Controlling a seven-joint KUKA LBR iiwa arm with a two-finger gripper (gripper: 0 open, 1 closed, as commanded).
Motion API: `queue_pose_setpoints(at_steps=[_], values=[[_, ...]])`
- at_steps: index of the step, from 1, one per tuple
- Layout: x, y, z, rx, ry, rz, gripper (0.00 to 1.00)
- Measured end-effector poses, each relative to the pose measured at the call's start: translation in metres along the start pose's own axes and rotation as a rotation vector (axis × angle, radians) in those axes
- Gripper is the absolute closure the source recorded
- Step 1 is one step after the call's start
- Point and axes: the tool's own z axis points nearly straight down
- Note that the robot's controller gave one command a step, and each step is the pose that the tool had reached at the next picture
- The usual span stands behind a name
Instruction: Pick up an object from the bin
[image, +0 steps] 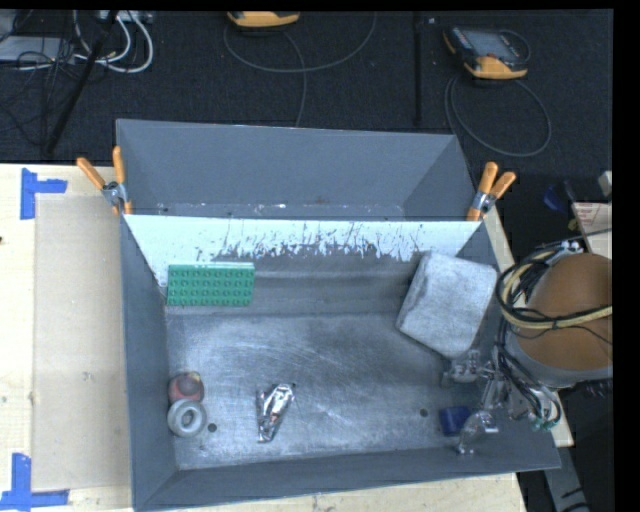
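In the camera view you see the gripper (474, 402) low over the scratched metal bin (330, 350). Tangled cables hide it, so you cannot tell whether it is spread or pressed together. A small blue blocky piece (454, 419) lies just beside it, partly covered. A rough grey foam block (447, 302) leans close above it. Crumpled silver foil (272, 408) and a studded green plate (210, 285) lie well off to its left.
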Motion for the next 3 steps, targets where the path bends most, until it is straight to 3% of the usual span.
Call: queue_pose_setpoints(at_steps=[1,2,3], values=[[-0.004,0.003,0.018,-0.001,-0.016,-0.04,0.0],[-0.002,0.003,0.016,-0.001,-0.008,-0.044,1.0],[-0.007,0.018,-0.125,0.001,-0.016,-0.154,1.0]])
